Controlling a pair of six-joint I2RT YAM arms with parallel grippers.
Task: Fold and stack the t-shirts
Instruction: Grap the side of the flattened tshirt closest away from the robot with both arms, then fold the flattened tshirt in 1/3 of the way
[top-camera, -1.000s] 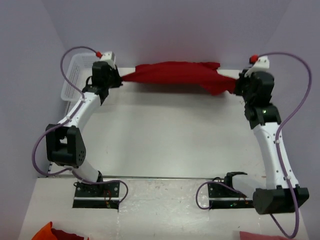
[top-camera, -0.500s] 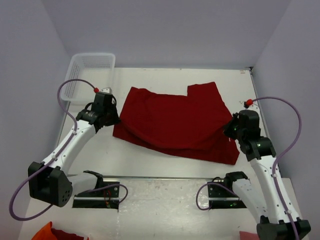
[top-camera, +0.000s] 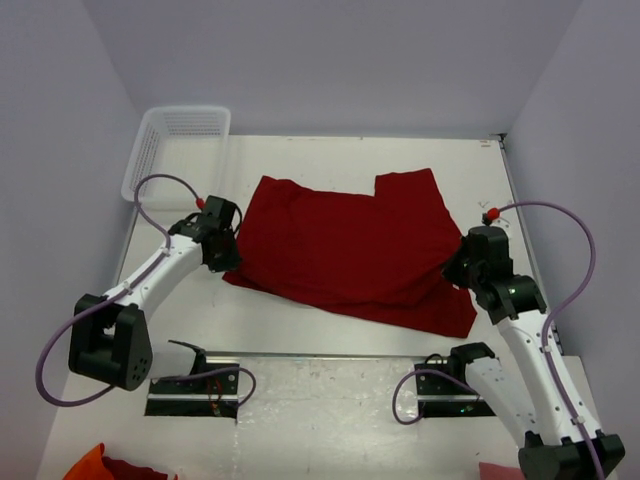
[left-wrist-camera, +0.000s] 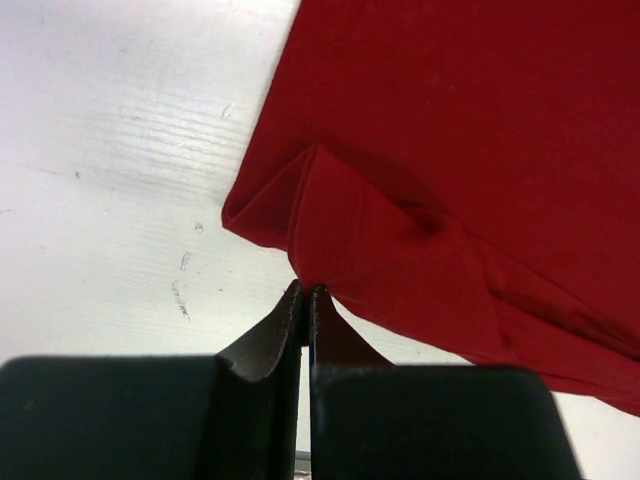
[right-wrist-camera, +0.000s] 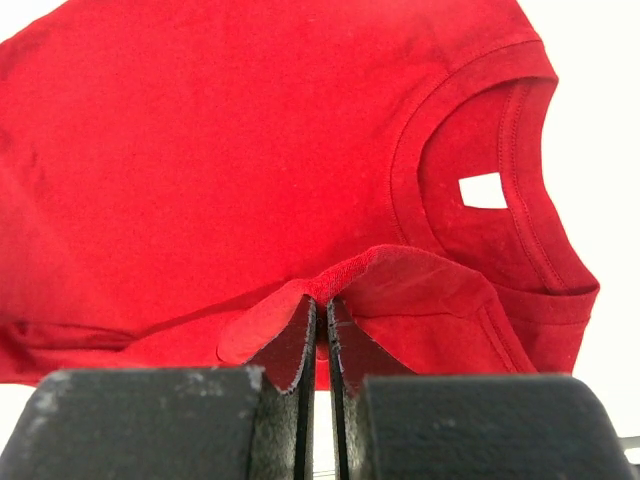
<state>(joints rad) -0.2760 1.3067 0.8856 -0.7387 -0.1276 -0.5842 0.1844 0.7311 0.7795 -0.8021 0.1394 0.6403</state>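
Red cloth that hung stretched in the air between the two arms a second ago now lies spread on the bench (top-camera: 330, 160): the t-shirt (top-camera: 350, 245) has been swung down and drawn toward the near edge, and in the last half second both arms have pulled it only a little closer. I'd judge the laying-out is nearly finished, so the folding can begin once it is let go.

Both arms have not let go yet. The left fingers (left-wrist-camera: 298, 310) are pressed shut, pinching the near-left corner, where the hem bunches into a small fold at their tips. The right fingers (right-wrist-camera: 308, 320) are likewise closed tight on a raised ridge of fabric just in front of the collar, with the white neck label (right-wrist-camera: 484, 190) showing beyond. The shirt stretches between the two grips, and the white basket (top-camera: 150, 150) stands well apart at the far left corner.
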